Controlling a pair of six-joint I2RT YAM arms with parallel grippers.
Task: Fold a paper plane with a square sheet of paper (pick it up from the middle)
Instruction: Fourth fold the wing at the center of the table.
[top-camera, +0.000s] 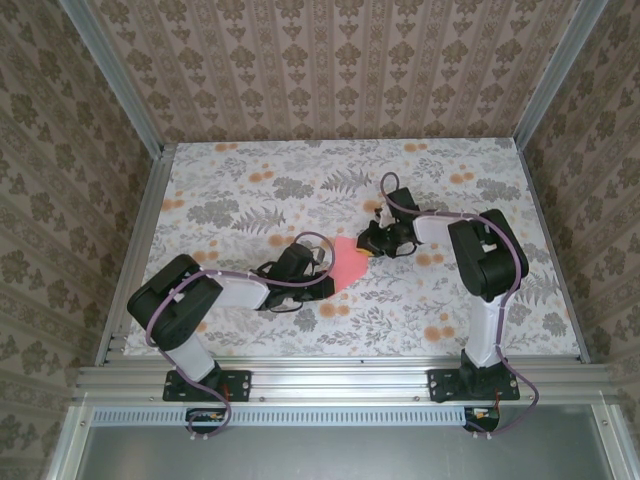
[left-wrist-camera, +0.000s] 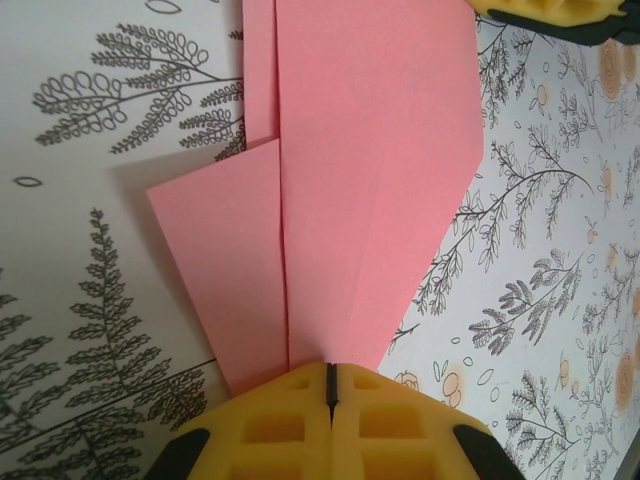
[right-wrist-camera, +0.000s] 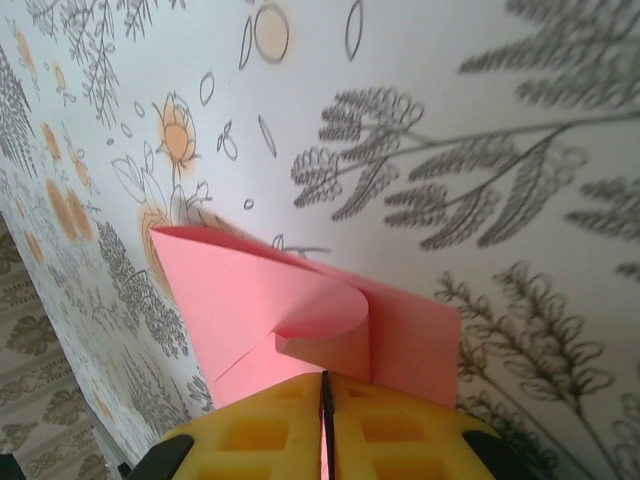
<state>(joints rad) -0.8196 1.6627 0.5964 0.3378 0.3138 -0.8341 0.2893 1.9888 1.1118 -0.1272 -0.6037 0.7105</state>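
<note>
Over the bench (top-camera: 450, 300), the paper (left-wrist-camera: 380, 150) is clamped at one end by the left gripper (left-wrist-camera: 330, 385), with the right gripper (right-wrist-camera: 324, 388) slightly open at the opposite end, and could be torn if pulled taut.

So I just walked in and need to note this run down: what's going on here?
Two robot arms are folding a pink sheet of paper into a plane at the middle of the flower-patterned table. The left gripper is shut on one end of the sheet and the right gripper is slightly open at the opposite end. The sheet already has lengthwise folds, and one flap curls over near the right gripper.
</note>
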